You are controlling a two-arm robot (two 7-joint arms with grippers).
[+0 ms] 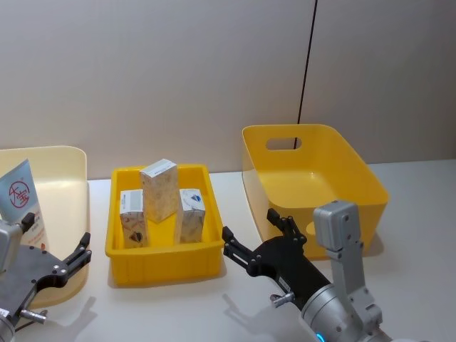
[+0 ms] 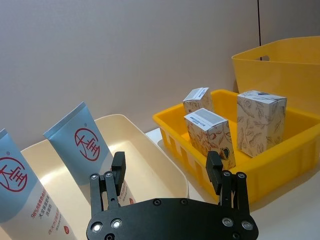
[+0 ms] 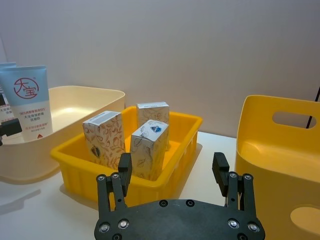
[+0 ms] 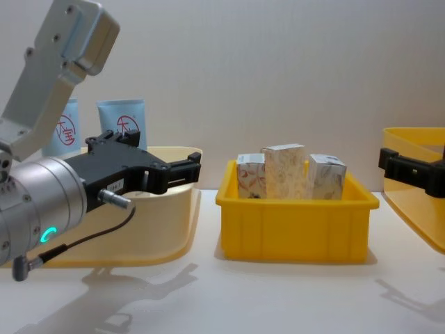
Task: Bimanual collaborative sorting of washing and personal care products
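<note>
as the left gripper (image 2: 166, 164) and right gripper (image 3: 172, 163) hover, jaws spread, three cartons (image 1: 158, 189) stand in the yellow tray (image 1: 164, 251).

Left gripper (image 2: 166, 162): matte black metal pincer with two short ribbed black fingers (image 2: 118, 169). The flat black base plate (image 2: 172, 220) behind them is dotted with silver screw heads (image 2: 115, 223). Further back are a silver-grey cylindrical wrist (image 4: 42, 202), a cyan ring light (image 4: 46, 235), a thin black cable (image 4: 83, 236), a silver plug stub (image 4: 115, 200) and a light grey boxy arm link (image 4: 62, 56). Right gripper (image 3: 172, 162): same black build, on a grey boxy wrist housing (image 1: 335, 228).
</note>
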